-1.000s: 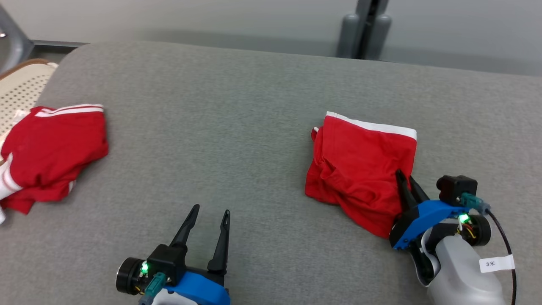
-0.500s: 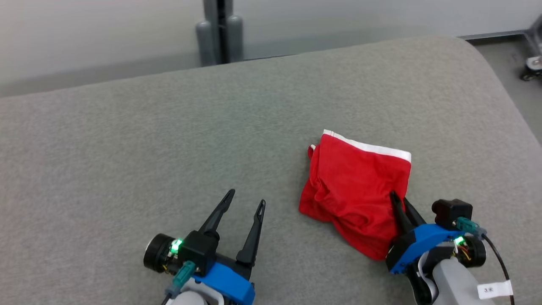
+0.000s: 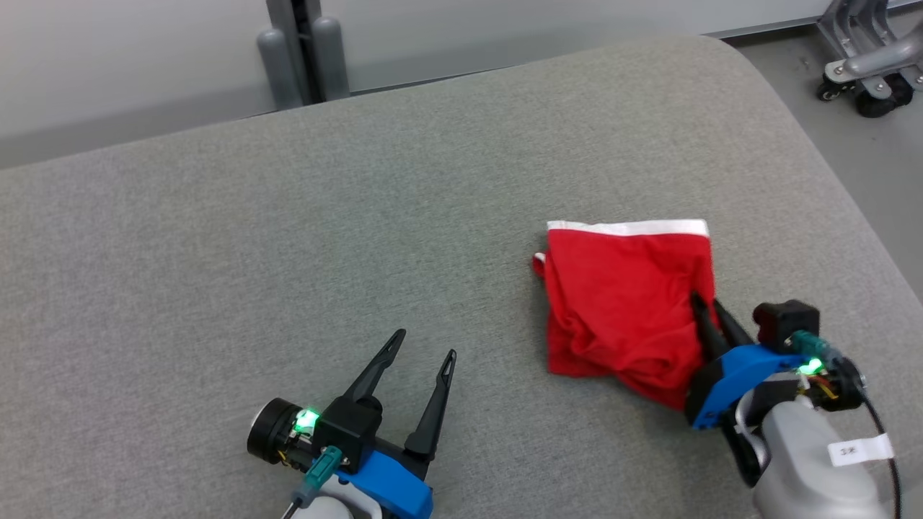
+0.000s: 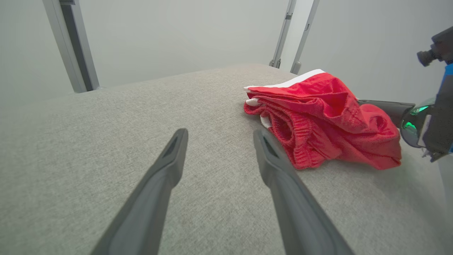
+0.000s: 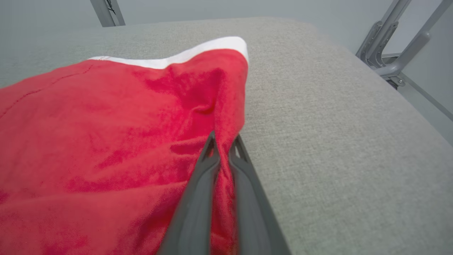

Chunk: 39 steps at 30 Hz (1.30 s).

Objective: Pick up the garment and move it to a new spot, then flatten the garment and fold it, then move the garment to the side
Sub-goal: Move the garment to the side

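Note:
The garment [image 3: 620, 303] is a pair of red shorts with a white band, lying bunched on the right part of the grey padded table [image 3: 288, 252]. My right gripper [image 3: 708, 308] is shut on the garment's right edge, and in the right wrist view red cloth [image 5: 106, 141] is pinched between the fingers of the right gripper [image 5: 224, 140]. My left gripper [image 3: 425, 344] stands open over bare table, to the left of the garment and apart from it. In the left wrist view the left gripper [image 4: 220, 132] has nothing between its fingers, and the garment [image 4: 318, 117] lies ahead to the right.
The table's rounded right edge [image 3: 829, 187] runs close to the garment, with floor beyond it. A wheeled metal frame [image 3: 865, 65] stands on the floor at the far right. A grey post [image 3: 303, 50] rises behind the table's far edge.
The head view has swung to the right, so a second red garment at the far left has left the picture. The right gripper stays shut on the garment; the left stays open.

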{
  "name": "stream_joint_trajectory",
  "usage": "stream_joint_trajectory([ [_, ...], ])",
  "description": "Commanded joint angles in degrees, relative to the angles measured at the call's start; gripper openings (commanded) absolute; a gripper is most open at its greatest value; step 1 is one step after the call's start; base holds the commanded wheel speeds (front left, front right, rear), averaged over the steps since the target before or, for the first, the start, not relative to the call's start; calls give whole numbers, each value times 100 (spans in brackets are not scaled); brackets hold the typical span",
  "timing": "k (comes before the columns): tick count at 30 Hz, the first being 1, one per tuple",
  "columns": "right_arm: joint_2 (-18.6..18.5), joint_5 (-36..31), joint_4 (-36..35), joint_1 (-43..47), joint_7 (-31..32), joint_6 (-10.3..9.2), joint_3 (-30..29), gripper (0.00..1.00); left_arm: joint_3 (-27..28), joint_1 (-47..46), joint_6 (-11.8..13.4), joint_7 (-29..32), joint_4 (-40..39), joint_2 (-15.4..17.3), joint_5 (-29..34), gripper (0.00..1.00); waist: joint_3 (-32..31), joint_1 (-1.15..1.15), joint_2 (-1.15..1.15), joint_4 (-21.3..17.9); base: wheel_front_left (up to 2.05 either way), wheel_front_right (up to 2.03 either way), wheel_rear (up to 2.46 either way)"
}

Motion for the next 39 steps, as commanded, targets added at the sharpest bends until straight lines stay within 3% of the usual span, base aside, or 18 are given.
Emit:
stream_joint_trajectory([
  [1,-196,-144,120,-213,-2,-2,-126,0,12,-126,-6,-17,18,73,6,100,155,0,0,191,0,0,0],
  [3,-292,-251,191,-344,0,-2,-196,0,-3,-135,-6,-17,16,99,7,100,209,0,0,262,0,0,0],
  [8,-952,-778,553,-961,281,-2,-537,0,-57,-255,-7,-17,-13,204,-13,100,513,0,0,675,0,0,0],
  [13,-1661,-1270,789,-1477,642,-2,-1286,0,4,-397,-7,-17,-79,249,-23,100,822,0,0,1115,0,0,0],
  [25,-2108,-2281,358,-2037,1007,-2,-2865,0,-113,-675,-7,-15,-166,305,-21,100,1188,0,0,1542,0,0,0],
  [26,-2117,-2408,271,-2055,1025,-3,-3058,4,-111,-687,-6,-15,-162,315,-26,100,1197,0,0,1562,0,0,0],
  [28,-2075,-2676,66,-2067,1047,-2,-3451,100,-109,-702,0,-8,-154,320,-31,100,1213,0,0,1597,0,0,0],
  [33,-1575,-3305,-520,-2127,761,-2,-4126,100,-49,-671,0,-8,-123,289,-41,100,1118,0,0,1626,0,0,0],
  [39,-763,-3305,-553,-2189,109,-2,-3897,100,195,-531,0,-10,-97,217,-33,100,825,0,0,1622,0,0,0],
])
